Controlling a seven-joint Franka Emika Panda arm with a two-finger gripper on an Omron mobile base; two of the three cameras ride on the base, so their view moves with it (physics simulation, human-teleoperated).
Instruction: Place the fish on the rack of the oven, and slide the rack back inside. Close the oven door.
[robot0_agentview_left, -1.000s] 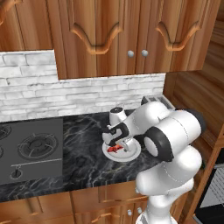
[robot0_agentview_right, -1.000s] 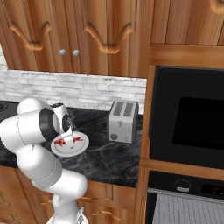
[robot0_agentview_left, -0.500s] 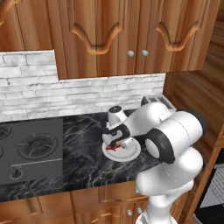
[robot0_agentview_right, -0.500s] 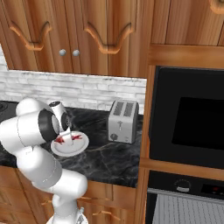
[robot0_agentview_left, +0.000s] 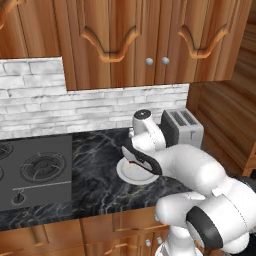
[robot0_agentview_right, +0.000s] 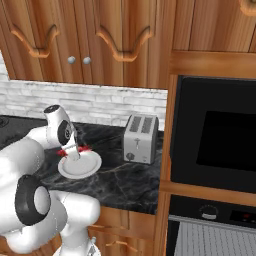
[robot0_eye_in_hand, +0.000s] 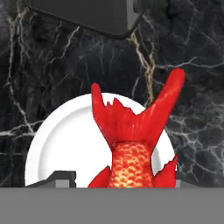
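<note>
The red-orange fish (robot0_eye_in_hand: 131, 148) is held roughly flat between the fingertips of my gripper (robot0_eye_in_hand: 124, 181), which is shut on it just above the round white plate (robot0_eye_in_hand: 57, 144). From the right, red ends of the fish (robot0_agentview_right: 85, 148) stick out on both sides of the gripper (robot0_agentview_right: 73, 151), over the plate (robot0_agentview_right: 82, 167). In the left base view the gripper (robot0_agentview_left: 134, 159) points down at the plate (robot0_agentview_left: 131, 174). The oven (robot0_agentview_right: 210, 212) sits low at the right, with a grey lined surface, seemingly the rack (robot0_agentview_right: 215, 240), below its control panel. The oven door is out of view.
A silver toaster (robot0_agentview_right: 140, 137) stands on the black marble counter (robot0_agentview_right: 125, 175) right of the plate. A black microwave (robot0_agentview_right: 220, 132) is set in the wood cabinet above the oven. The stove top (robot0_agentview_left: 30, 170) lies to the left. Wall cabinets hang above.
The jaws went from wide open to shut on the fish. The hand has since risen slightly, lifting the fish off the plate.
</note>
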